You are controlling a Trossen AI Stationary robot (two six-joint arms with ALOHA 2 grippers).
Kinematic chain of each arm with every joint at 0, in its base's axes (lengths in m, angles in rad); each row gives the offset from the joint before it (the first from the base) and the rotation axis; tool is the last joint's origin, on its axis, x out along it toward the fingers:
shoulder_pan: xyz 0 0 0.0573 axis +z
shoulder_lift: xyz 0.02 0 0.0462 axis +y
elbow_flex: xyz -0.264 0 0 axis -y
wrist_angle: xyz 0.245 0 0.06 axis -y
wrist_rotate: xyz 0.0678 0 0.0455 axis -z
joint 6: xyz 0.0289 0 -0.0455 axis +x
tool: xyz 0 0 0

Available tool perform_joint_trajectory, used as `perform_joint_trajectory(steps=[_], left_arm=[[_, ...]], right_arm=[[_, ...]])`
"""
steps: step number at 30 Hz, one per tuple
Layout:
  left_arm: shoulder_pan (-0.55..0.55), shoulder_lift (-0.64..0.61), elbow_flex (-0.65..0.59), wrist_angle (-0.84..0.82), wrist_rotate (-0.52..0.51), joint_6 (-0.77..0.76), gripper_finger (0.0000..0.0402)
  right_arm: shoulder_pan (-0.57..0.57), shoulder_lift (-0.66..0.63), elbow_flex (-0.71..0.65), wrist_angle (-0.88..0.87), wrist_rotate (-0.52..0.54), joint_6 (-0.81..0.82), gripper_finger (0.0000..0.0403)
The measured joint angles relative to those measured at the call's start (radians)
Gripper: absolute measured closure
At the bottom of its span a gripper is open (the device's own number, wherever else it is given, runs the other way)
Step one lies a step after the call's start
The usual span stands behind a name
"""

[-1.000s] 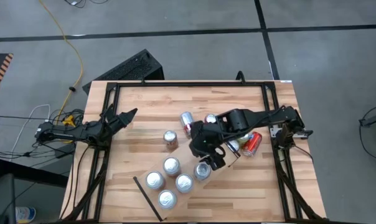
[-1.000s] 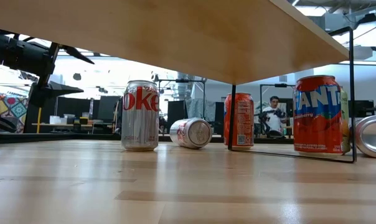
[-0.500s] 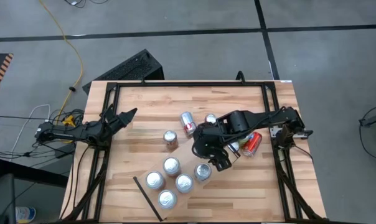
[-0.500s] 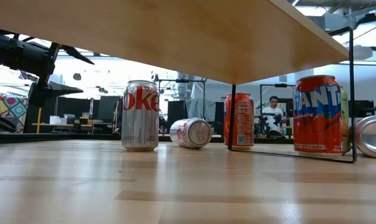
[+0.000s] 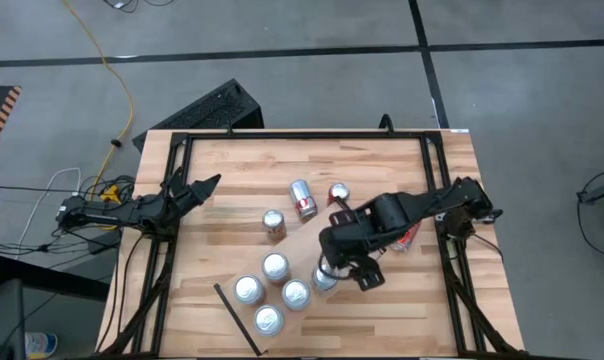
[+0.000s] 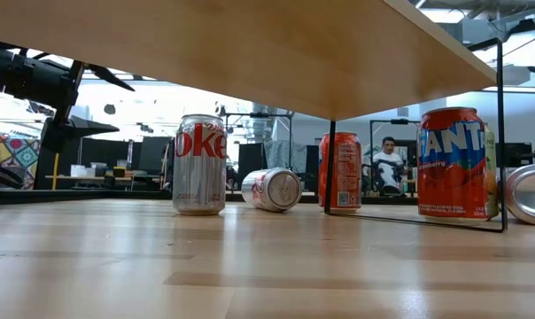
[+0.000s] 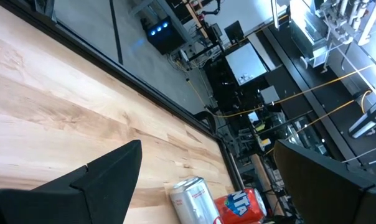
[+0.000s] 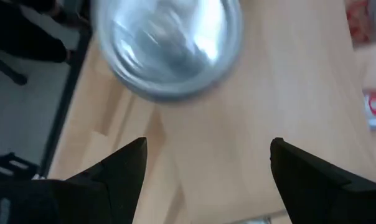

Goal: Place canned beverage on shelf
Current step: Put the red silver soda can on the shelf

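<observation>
The shelf (image 5: 304, 250) is a pale board standing above the table; the low view shows its underside (image 6: 250, 44). Several silver cans stand on its near-left part, among them one (image 5: 275, 266) and another (image 5: 323, 277) half hidden under my right gripper (image 5: 350, 272). That gripper hovers open above the board, pointing steeply down. In the right wrist view the can's top (image 8: 169, 46) lies ahead of the gripper (image 8: 206, 168), not between the fingers. My left gripper (image 5: 197, 188) waits open and level at the table's left edge.
On the tabletop an upright can (image 5: 273, 223), a lying Coke can (image 5: 301, 197), a red-topped can (image 5: 339, 192) and a lying red can (image 5: 410, 232) sit beyond the shelf. Black frame rails (image 5: 302, 135) border the table. A person (image 6: 390, 164) sits in the room behind.
My right gripper has drifted toward the table's near edge and a little to the right, tipping more steeply downward and rolling at the wrist. Its fingers stay apart. The cans on the shelf have kept their places.
</observation>
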Motion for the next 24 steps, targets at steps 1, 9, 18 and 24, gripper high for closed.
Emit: perform_joint_trajectory(steps=[1,9,18,24], left_arm=[[0.0,0.0,0.0,0.0,0.0,0.0,0.0051],[0.0,0.0,0.0,0.001,0.011,-0.001,0.0051],[0.0,0.0,0.0,0.008,0.083,0.013,0.0051],[0.0,0.0,0.0,0.01,0.099,0.004,0.0051]], right_arm=[[0.008,0.0,0.0,0.023,0.0,0.006,0.0086],[0.026,0.0,0.0,0.175,0.036,0.01,0.0086],[0.004,0.0,0.0,0.219,0.054,0.089,0.0086],[0.015,-0.004,-0.001,0.17,0.055,0.098,0.0086]])
